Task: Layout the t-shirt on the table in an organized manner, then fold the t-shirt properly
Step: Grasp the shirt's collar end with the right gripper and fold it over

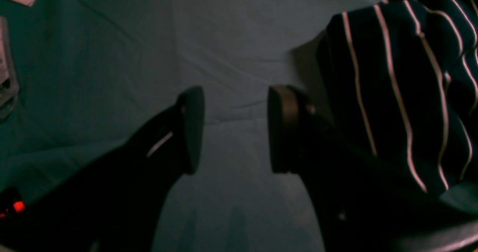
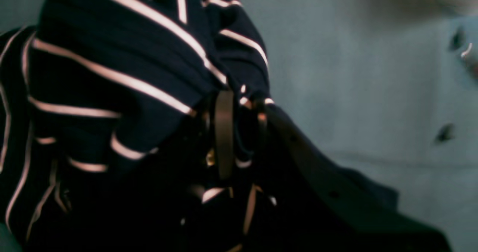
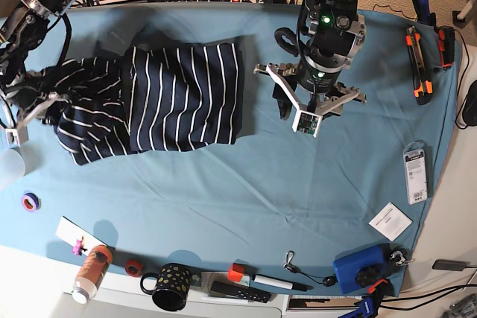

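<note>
shirt bunched up on the table

the right gripper (image 2: 239, 132) pinches the t-shirt (image 3: 160, 98) (its left end); the left gripper (image 1: 235, 128) hangs part open, empty, over the table (image 3: 246, 184).

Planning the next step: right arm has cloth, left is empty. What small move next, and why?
Probably bring the left gripper, open over bare table, onto the t-shirt edge beside it. The right gripper already pinches bunched cloth, so spreading needs a second hold.

The t-shirt (image 3: 160, 98) lies bunched on the table (image 3: 246, 184), its left end at the right hand (image 3: 33, 106).
</note>
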Controlling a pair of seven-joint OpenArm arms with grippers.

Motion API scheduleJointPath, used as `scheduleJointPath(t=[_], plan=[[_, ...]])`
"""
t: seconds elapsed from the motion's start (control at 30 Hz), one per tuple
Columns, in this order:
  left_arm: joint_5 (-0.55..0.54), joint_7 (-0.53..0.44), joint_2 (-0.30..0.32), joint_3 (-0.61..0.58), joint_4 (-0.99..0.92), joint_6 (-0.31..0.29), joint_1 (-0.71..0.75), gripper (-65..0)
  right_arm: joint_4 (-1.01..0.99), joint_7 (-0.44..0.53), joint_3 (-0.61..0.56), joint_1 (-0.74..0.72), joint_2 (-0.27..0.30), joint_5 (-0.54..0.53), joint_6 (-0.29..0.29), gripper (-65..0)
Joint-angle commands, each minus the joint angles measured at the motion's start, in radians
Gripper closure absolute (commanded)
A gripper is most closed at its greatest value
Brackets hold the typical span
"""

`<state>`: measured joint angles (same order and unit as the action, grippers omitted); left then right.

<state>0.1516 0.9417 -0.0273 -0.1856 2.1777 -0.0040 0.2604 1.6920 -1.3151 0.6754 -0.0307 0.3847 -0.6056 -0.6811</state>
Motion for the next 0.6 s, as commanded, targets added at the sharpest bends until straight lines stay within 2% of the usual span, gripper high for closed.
scheduleJointPath(t=[0.0, 0.1, 0.17, 0.23, 0.4, 0.47, 0.57], plan=[[0.0, -0.023, -0.006, -0.002, 0.016, 0.003, -0.005, -25.9, 0.062, 0.031, -0.009, -0.019, 0.028, -0.013, 0.003, 0.0], [0.0, -0.023, -0.006, -0.002, 0.016, 0.003, -0.005, -25.9, 0.205, 0.02, -0.062, -0.019, 0.028, -0.006, 0.053, 0.0], [0.0, -0.023, -0.006, -0.002, 0.016, 0.003, -0.005, -25.9, 0.295, -0.026, -0.123, -0.019, 0.028, -0.005, 0.085, 0.0], [0.0, -0.023, -0.006, -0.002, 0.016, 0.003, -0.005, -25.9, 0.363, -0.039, -0.208, -0.012, 0.027, 0.05, 0.1, 0.0], [0.0, -0.023, -0.006, -0.002, 0.016, 0.003, -0.005, -25.9, 0.411, 0.1, -0.46, 0.026, 0.023, 0.309, 0.169, 0.0], [0.0, -0.023, -0.006, -0.002, 0.016, 0.003, -0.005, -25.9, 0.412, 0.118, -0.555, 0.031, 0.023, 0.338, 0.208, 0.0], [0.0, -0.023, -0.006, -0.002, 0.016, 0.003, -0.005, -25.9, 0.429, 0.118, -0.679, 0.031, 0.023, 0.338, 0.23, 0.0]])
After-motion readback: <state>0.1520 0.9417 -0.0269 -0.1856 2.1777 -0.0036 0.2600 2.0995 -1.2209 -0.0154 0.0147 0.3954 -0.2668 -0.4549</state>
